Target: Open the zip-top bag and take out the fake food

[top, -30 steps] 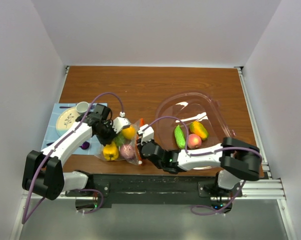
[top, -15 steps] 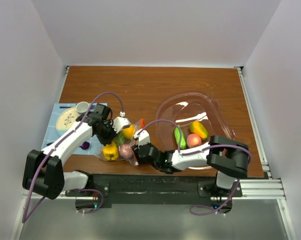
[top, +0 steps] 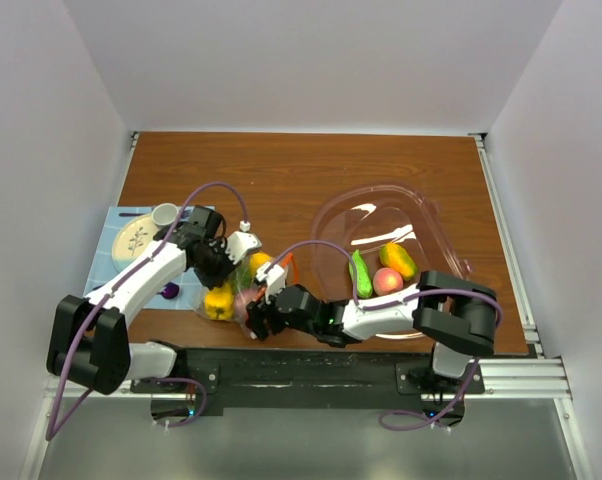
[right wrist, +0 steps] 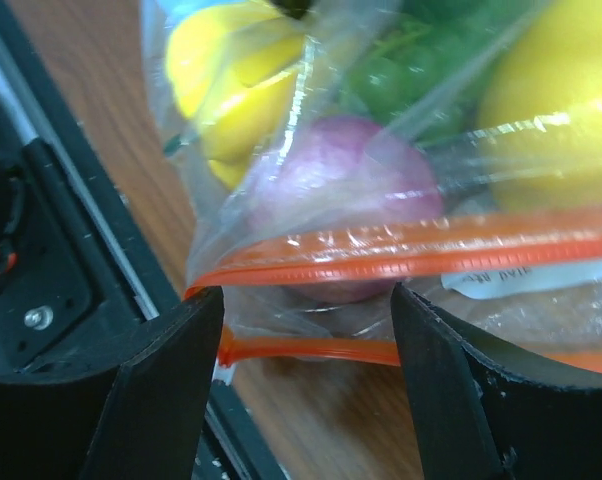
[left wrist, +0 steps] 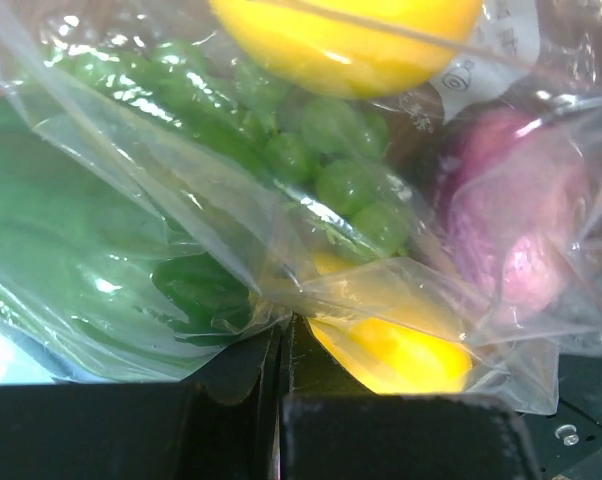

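Shows the zip-top bag (top: 239,292) near the front edge of the table (top: 281,170), stuffed with fake food (left wrist: 346,35) in yellow, green and pink. Belongs to the opening step: orange zip strip (right wrist: 411,245) parted into two lips, contents not yet out. Pinches a fold of film in the left gripper (left wrist: 281,360), fingers pressed together. Spreads the right gripper (right wrist: 301,370) wide astride the strip. Calls next for clamping one lip and pulling away from the left hold. Stretches the right arm (top: 381,318) low along the front edge; bends the left arm (top: 146,272) over the bag.
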`<state>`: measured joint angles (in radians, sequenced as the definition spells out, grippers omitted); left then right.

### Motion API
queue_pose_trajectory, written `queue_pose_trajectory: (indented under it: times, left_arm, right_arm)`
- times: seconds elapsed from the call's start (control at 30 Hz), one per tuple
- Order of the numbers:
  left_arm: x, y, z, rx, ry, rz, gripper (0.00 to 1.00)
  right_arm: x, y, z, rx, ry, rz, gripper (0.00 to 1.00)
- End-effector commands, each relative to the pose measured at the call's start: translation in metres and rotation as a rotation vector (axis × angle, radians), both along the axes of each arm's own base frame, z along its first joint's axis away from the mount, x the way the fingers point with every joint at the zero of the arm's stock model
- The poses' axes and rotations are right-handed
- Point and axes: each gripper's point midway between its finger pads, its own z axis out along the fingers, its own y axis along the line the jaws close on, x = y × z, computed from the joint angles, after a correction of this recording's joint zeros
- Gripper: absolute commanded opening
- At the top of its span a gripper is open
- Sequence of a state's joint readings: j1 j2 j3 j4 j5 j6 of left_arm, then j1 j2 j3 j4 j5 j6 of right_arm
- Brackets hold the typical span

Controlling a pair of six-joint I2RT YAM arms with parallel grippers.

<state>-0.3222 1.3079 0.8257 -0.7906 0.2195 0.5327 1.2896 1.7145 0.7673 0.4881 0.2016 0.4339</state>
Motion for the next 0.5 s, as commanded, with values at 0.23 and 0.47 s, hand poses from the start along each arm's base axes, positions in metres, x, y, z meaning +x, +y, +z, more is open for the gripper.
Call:
queue_pose_trajectory:
  times: [0.23,0.47]
  left_arm:
    - [-0.015,-0.005,-0.019,0.008,0.073,-0.018,0.0]
    - [-0.017,-0.006,-0.02,0.003,0.084,-0.029,0.0]
  right_arm:
    - [0.021,0.052,0.019,-0.023,-0.117,0.031,0.73]
    - [0.024,0.063,0.014,-0.042,-0.143,0.056,0.73]
